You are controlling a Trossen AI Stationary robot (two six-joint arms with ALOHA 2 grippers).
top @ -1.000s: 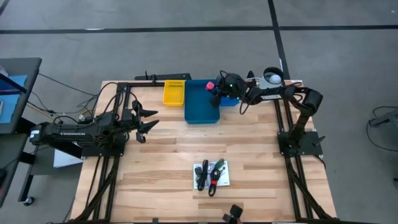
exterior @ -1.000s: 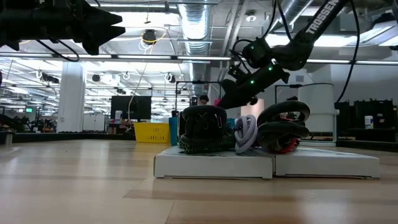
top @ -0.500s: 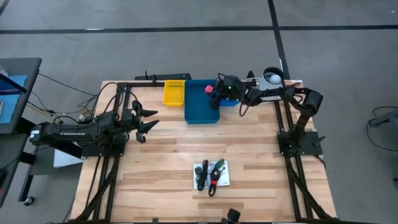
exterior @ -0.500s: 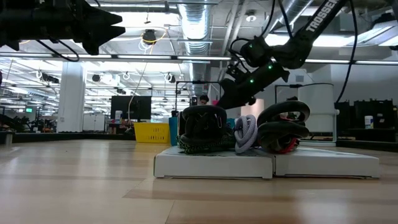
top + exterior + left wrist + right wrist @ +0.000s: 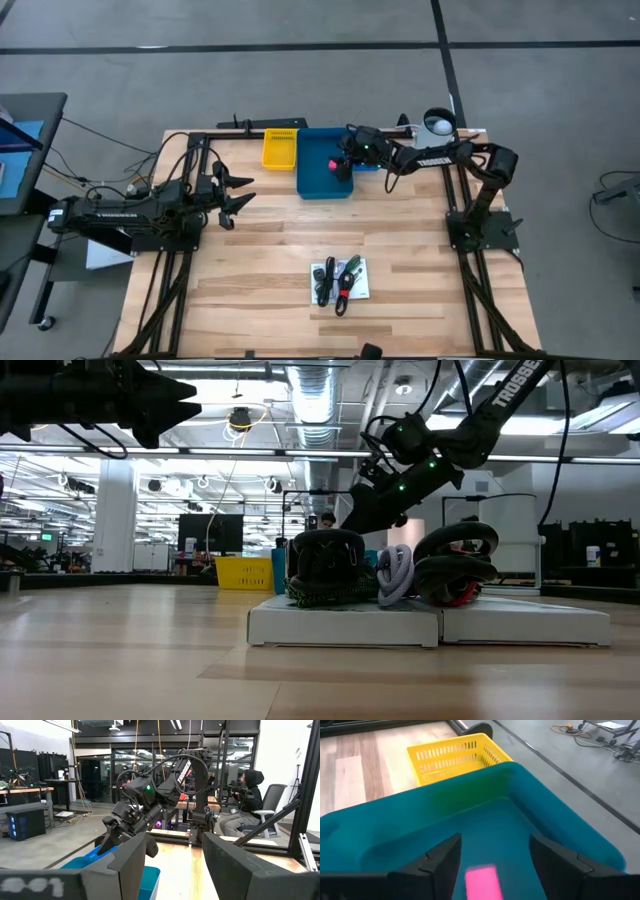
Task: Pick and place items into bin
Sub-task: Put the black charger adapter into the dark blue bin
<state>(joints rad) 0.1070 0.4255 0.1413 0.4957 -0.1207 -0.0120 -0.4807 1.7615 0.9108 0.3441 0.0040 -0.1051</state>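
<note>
Items: small black pieces and green stringy piece heaped on white boxes, near table edge; likely light, limp, best pinched at a loop.
Left gripper: fingers spread, empty, idle at left.
Pink-red block: inside blue bin, looks rigid.
Right gripper: released above it.
Yellow basket: beside bin, clear of the path.

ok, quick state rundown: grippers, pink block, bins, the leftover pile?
right gripper: open, over the blue bin
pink block: released, between the open fingers, inside the blue bin
blue bin: upright, holds the pink block
yellow basket: upright beside the blue bin, looks empty
left gripper: open, parked off to the left
remaining items: heaped on white boxes, untouched
</note>
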